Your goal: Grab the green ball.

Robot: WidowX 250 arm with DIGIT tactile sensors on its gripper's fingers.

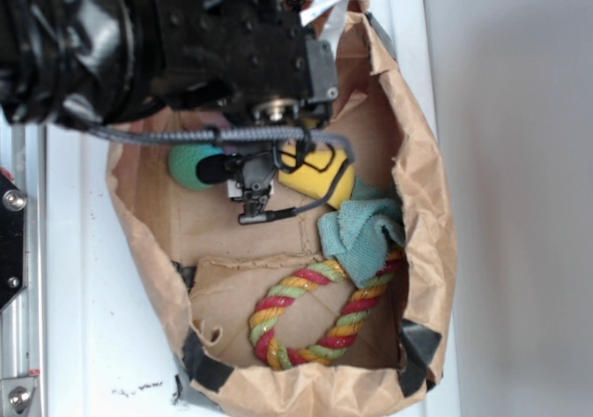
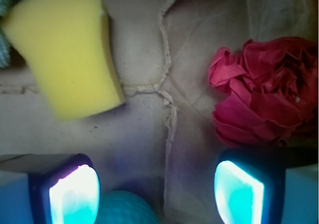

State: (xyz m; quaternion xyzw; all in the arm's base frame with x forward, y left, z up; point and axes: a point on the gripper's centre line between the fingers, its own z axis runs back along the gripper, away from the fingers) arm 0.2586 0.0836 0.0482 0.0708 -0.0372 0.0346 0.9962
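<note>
I see one green ball [image 1: 190,167], small, mint and dimpled, lying in the paper bag [image 1: 422,185] just beside my wide-open, empty end effector [image 2: 157,191]. One yellow sponge [image 2: 65,52], one crumpled red paper [image 2: 264,92], one rope ring [image 1: 320,315], one teal cloth [image 1: 363,233].

Paper bag [image 1: 422,157]: showing plain kraft brown, creased, with dark grey tape patches at its corners.
Green ball [image 1: 190,167]: showing mint green, finely dimpled.
Sponge [image 2: 65,50]: showing solid bright yellow.
Cloth [image 1: 361,232]: showing teal-green terry.
Rope ring [image 1: 320,315]: showing twisted bands of red, yellow and light green.
Crumpled paper [image 2: 264,92]: showing deep red to pink.
Hand [image 2: 157,189]: showing black housing, its pads [image 2: 75,196] glowing cyan-white.
Tabletop [image 1: 93,296]: showing white.
</note>
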